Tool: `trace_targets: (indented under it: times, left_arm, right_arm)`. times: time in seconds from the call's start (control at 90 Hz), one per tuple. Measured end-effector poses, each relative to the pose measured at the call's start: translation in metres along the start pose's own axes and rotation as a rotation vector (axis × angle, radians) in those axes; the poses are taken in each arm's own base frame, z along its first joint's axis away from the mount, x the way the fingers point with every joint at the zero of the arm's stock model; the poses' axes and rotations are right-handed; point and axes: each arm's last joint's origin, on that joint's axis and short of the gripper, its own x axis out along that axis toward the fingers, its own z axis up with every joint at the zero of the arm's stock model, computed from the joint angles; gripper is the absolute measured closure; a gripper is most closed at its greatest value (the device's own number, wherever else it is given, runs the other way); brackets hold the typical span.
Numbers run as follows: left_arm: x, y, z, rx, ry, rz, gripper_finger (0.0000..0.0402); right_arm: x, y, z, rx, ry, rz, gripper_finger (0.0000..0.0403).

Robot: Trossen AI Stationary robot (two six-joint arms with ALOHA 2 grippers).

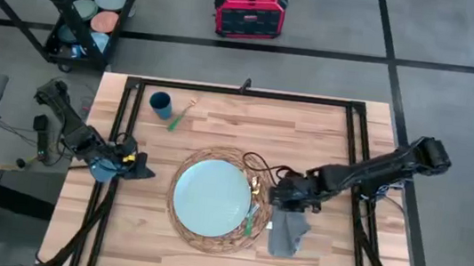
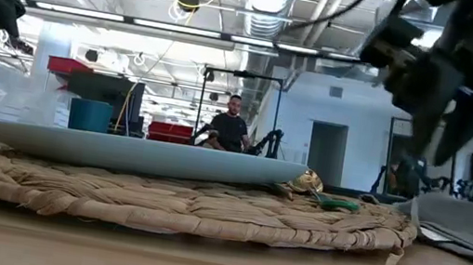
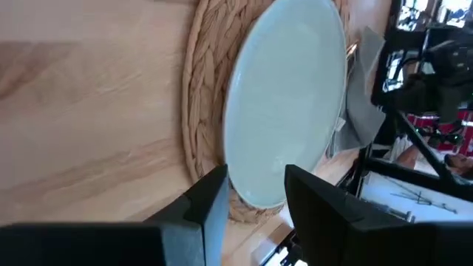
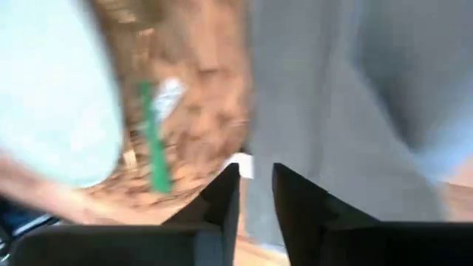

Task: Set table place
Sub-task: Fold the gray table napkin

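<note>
We are seeing the pale blue round plate (image 1: pixel 212 197) lying in the middle of the round woven straw mat (image 1: pixel 181 218), near the front half of the large table of light wooden planks (image 1: pixel 247 125). The right gripper (image 1: pixel 282 195) is hanging just beside the right rim of the mat, above the top end of the grey square napkin (image 1: pixel 286 233), which is lying crumpled on the wood and touching the mat's right edge. In the right wrist view its two dark fingers (image 4: pixel 222 196) are standing only a little apart with a narrow gap, and nothing is sitting between them. One piece of green-handled cutlery (image 1: pixel 252 215) is lying on the mat's right border, between the plate and the napkin. The left gripper (image 1: pixel 136 168) is waiting at the left side of the table, near the mat's left edge; in the left wrist view its fingers (image 3: pixel 211 203) are standing moderately apart and holding nothing. The small dark blue cup (image 1: pixel 161 103) is standing upright at the far left part of the table, well apart from both grippers, and a second green-handled cutlery piece (image 1: pixel 179 117) is lying just beside it. Much bare wood is remaining open at the far side, towards the black metal frame (image 1: pixel 242 91).
</note>
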Motion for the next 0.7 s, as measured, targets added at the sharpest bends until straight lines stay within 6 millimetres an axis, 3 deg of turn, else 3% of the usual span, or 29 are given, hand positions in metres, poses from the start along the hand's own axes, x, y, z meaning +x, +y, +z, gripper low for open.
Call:
trace_targets:
  times: [0.156, 0.244, 0.422, 0.567, 0.7]
  left_arm:
    - [0.0, 0.0, 0.0, 0.003, 0.002, 0.0, 0.0283]
    - [0.0, 0.0, 0.0, -0.006, 0.006, 0.0, 0.0283]
    - [0.0, 0.0, -0.001, 0.006, 0.036, 0.014, 0.0283]
    - [0.0, 0.001, -0.001, 0.022, 0.029, 0.027, 0.0283]
    - [0.0, 0.001, 0.0, 0.021, 0.028, 0.028, 0.0283]
  right_arm:
    - [0.005, -0.004, -0.007, 0.012, -0.135, 0.009, 0.0289]
    - [-0.008, -0.012, -0.008, 0.069, -0.275, 0.011, 0.0291]
    - [-0.038, -0.032, -0.005, 0.131, -0.321, -0.102, 0.0301]
    - [-0.048, -0.051, -0.012, 0.208, -0.247, -0.274, 0.0337]
    - [-0.04, -0.048, -0.023, 0.18, -0.179, -0.259, 0.0391]
